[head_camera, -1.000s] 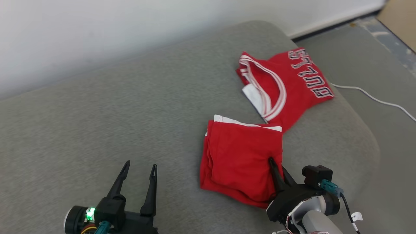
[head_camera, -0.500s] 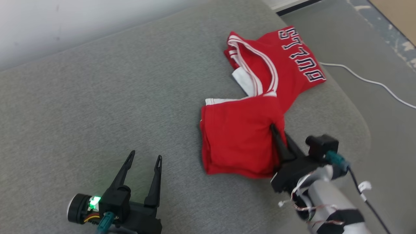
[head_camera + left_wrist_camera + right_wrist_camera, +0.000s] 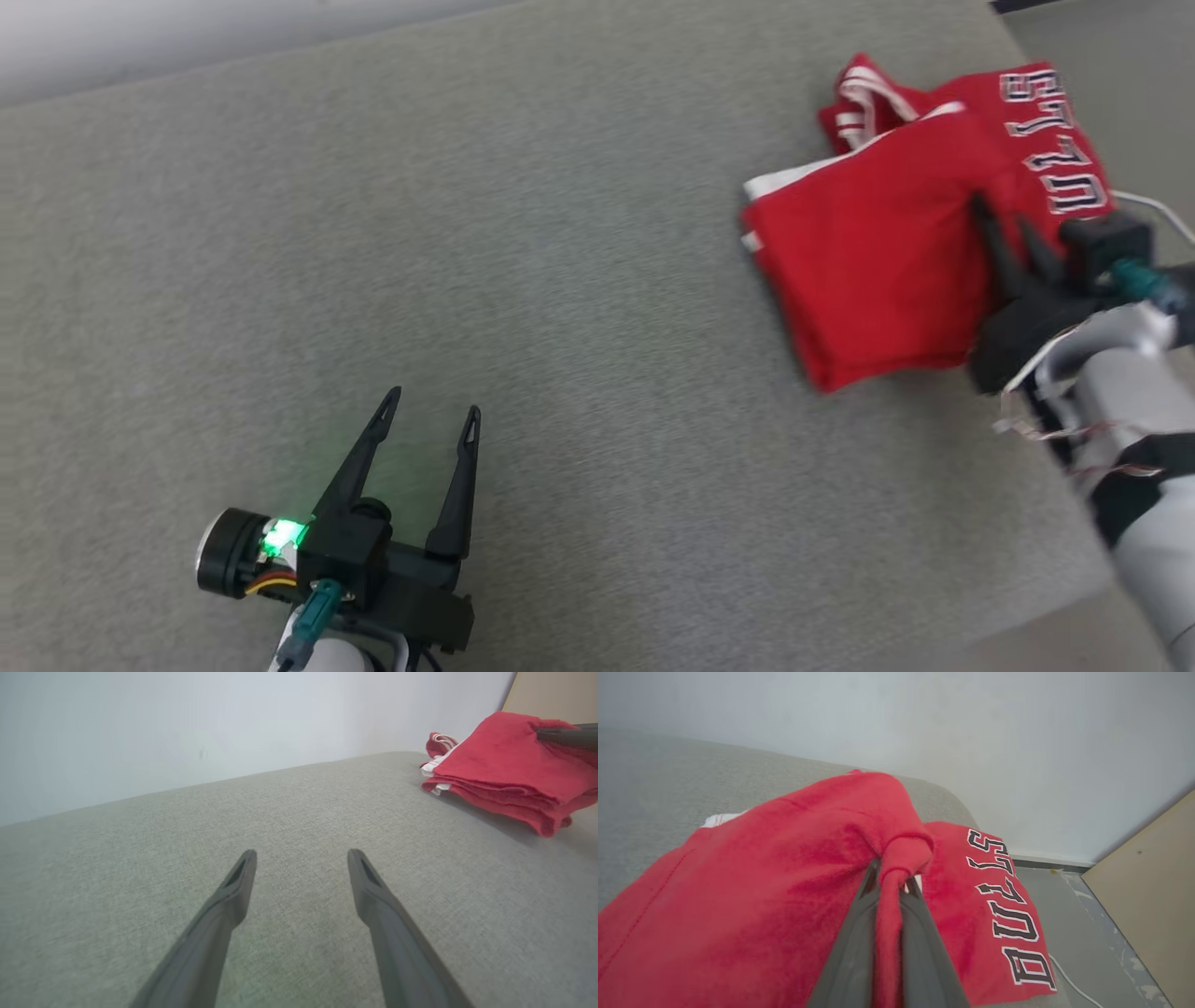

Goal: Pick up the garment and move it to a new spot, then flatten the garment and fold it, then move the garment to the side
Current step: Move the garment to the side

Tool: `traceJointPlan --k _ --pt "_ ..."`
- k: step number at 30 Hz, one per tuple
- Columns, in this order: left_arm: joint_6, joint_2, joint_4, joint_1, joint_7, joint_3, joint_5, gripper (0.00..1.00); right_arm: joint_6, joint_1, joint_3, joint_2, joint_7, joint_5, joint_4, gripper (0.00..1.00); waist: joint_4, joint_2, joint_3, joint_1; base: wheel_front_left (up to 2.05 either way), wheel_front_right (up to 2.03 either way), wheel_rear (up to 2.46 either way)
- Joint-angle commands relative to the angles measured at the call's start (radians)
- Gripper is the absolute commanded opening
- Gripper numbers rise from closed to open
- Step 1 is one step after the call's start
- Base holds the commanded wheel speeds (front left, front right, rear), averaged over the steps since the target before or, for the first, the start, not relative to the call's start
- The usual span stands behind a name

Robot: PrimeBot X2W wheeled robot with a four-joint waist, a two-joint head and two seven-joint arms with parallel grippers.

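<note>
Red garment (image 3: 868,280), fold pinched by right gripper (image 3: 893,872) seen at wrist, left gripper (image 3: 433,403) wide, empty

Cushion (image 3: 523,280): bare grey fabric across the left, middle and near edge, a wide passage. Left gripper (image 3: 429,411) sits low over it, fingers spread, bare fabric all round.

Far right corner is crowded. Folded garment (image 3: 868,252) overlaps the jersey (image 3: 990,103). Right gripper (image 3: 997,213) pinches the garment's right edge, and its arm blocks that side.

Wall (image 3: 187,37) closes the far edge.

Grey cushion (image 3: 467,233); Bulls jersey (image 3: 999,914) at far corner; white cable (image 3: 1069,980) on floor.
</note>
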Motion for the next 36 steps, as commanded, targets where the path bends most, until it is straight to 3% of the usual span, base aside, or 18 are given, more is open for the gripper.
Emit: traceJointPlan --k 1,10,21,22,23,31,36 --pt "0.003 0.004 -0.004 -0.017 -0.002 -0.004 0.004 1.00 -0.003 -0.037 -0.005 -0.027 0.000 -0.018 0.031 0.00 0.095 -0.0002 0.070 -0.0001 0.00 0.00 0.00" --pt "0.034 0.016 -0.044 -0.039 -0.002 -0.016 0.014 1.00 -0.003 -0.178 -0.123 -0.152 0.000 -0.117 0.212 0.00 0.191 -0.0002 0.121 -0.0001 0.00 0.00 0.00" --pt "0.058 0.033 -0.061 -0.032 -0.002 -0.018 0.002 1.00 -0.003 -0.197 -0.374 -0.248 0.001 -0.290 0.288 0.02 0.215 -0.0002 0.136 -0.0001 0.00 0.00 0.00" --pt "0.061 0.033 -0.060 -0.034 -0.002 -0.018 0.001 1.00 -0.003 -0.195 -0.402 -0.257 0.001 -0.306 0.304 0.42 0.215 -0.0002 0.135 -0.0001 0.00 0.00 0.00" --pt "0.064 0.033 -0.059 -0.035 -0.002 -0.018 0.000 1.00 -0.003 -0.196 -0.430 -0.264 0.000 -0.324 0.296 1.00 0.214 -0.0002 0.134 -0.0001 0.00 0.00 0.00" --pt "0.074 0.033 -0.047 -0.036 -0.002 -0.010 -0.012 1.00 -0.003 -0.151 -0.584 -0.206 0.001 -0.428 0.178 1.00 0.200 -0.0002 0.113 -0.0001 0.00 0.00 0.00" --pt "0.081 0.033 -0.042 -0.020 -0.002 0.004 -0.021 1.00 -0.003 -0.098 -0.597 -0.102 0.001 -0.410 0.023 1.00 0.197 -0.0002 0.079 -0.0001 0.00 0.00 0.00"
